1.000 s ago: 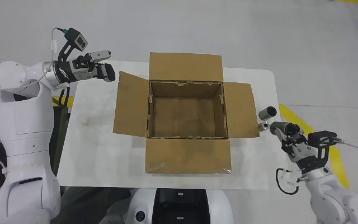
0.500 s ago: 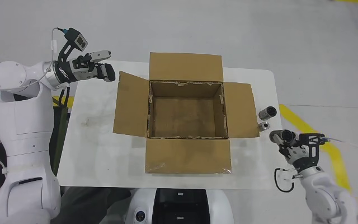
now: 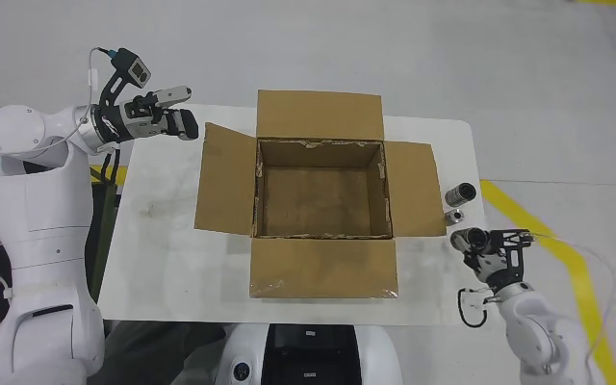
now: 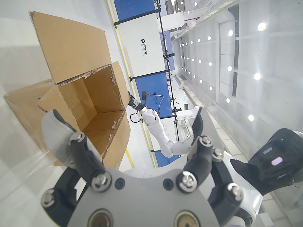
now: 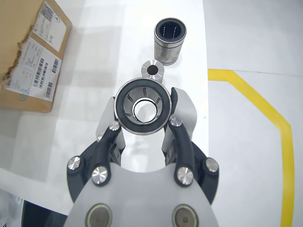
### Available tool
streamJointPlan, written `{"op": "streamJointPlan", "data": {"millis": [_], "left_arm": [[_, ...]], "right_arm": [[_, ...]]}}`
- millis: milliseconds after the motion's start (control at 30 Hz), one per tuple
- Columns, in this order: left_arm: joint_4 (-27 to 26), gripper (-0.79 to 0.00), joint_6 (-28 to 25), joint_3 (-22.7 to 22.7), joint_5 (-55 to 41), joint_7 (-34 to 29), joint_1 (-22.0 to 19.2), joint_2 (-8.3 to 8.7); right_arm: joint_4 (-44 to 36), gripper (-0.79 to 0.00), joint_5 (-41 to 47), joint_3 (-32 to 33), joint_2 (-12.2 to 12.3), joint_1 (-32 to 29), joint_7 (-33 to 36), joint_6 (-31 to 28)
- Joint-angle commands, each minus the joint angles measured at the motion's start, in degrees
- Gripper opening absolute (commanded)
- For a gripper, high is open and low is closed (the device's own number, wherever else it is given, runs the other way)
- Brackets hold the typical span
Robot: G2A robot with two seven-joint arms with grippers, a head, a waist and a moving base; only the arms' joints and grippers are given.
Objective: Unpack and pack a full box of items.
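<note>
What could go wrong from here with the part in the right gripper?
1. The held bearing is smooth and round, pinched by the right gripper at its sides; it may slip.
2. The small sleeve and standing bearing sit close by, near the table edge; a bump could knock them off.

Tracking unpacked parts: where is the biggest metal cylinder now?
The cylinder is in the right hand at the table's right edge, beside the small bushing and the other bearing.

Brown box (image 3: 323, 268), white table (image 3: 164, 250), silver bearing (image 5: 168, 48)
</note>
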Motion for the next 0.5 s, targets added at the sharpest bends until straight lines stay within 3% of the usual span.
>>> {"op": "streamJointPlan", "data": {"millis": [0, 467], "left_arm": [[0.00, 0.000, 0.00, 0.00, 0.00, 0.00, 0.00, 0.00], [0.00, 0.000, 0.00, 0.00, 0.00, 0.00, 0.00, 0.00]], "right_arm": [[0.80, -0.785, -0.58, -0.49, -0.03, 0.51, 0.30, 0.79], [5.58, -0.785, -2.91, -2.49, 0.01, 4.94, 1.11, 2.20]]}}
